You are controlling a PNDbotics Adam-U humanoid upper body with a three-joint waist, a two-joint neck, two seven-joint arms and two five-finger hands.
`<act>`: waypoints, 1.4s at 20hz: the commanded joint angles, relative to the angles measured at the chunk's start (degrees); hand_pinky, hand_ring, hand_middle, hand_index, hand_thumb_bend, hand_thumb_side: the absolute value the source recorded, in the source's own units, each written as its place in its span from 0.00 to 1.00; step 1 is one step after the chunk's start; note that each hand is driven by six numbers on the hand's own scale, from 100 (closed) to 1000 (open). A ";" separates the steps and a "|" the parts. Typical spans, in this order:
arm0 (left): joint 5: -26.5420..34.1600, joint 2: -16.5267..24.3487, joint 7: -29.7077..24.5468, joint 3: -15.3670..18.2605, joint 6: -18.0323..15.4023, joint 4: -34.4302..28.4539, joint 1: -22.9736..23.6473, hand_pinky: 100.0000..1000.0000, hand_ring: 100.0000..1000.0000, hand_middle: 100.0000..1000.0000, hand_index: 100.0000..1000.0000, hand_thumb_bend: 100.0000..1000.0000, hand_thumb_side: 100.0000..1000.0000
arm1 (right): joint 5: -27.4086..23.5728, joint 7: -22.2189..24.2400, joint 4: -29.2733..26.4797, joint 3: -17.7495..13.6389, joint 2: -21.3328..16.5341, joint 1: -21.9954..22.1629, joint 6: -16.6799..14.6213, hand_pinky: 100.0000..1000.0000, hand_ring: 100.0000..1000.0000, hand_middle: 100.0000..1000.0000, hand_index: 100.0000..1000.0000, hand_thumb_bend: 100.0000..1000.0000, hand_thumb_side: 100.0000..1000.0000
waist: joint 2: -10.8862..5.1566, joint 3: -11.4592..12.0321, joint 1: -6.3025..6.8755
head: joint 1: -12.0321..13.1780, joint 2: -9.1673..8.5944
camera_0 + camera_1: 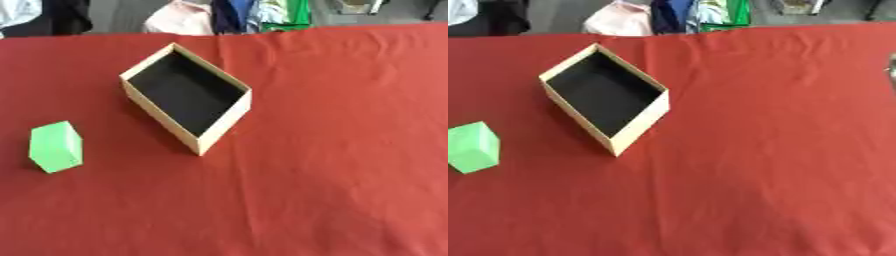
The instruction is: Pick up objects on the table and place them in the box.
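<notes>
On the red tablecloth (332, 150), which covers the whole work surface and shows light creases running toward the far edge, two items are present. Item one: an open cardboard box (226, 117), tan on the outside with a dark interior, rectangular, set askew so that one corner points toward the near edge and the opposite corner toward the far edge. Its interior holds nothing visible; the dark floor shows unbroken from wall to wall. Item two: a green block (56, 147), box-shaped and plain on every visible face, standing upright on the cloth to the left of the cardboard box and somewhat nearer the viewer. The green block is apart from the box, with bare cloth between them, and it lies outside the box. In the right eye view the same block sits at the left edge of the picture, partly cut off. Neither robot hand shows in either view, so whether their fingers are spread, pressed together or pinching anything cannot be told. At the right edge of the right eye view a small grey shape (892, 72) intrudes over the cloth; its nature cannot be made out. Beyond the far edge of the table lies a jumble of clothing (223, 15) in pink, blue, white and green.
</notes>
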 commanded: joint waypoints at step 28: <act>-2.41 11.88 -39.23 -10.03 -3.12 10.35 -5.31 0.89 0.87 0.84 0.98 0.68 0.38 | 0.18 1.29 -0.94 0.58 -1.94 -1.27 -0.03 0.77 0.72 0.74 0.74 0.00 0.02 | -1.91 -0.40 0.24 | 3.24 -0.90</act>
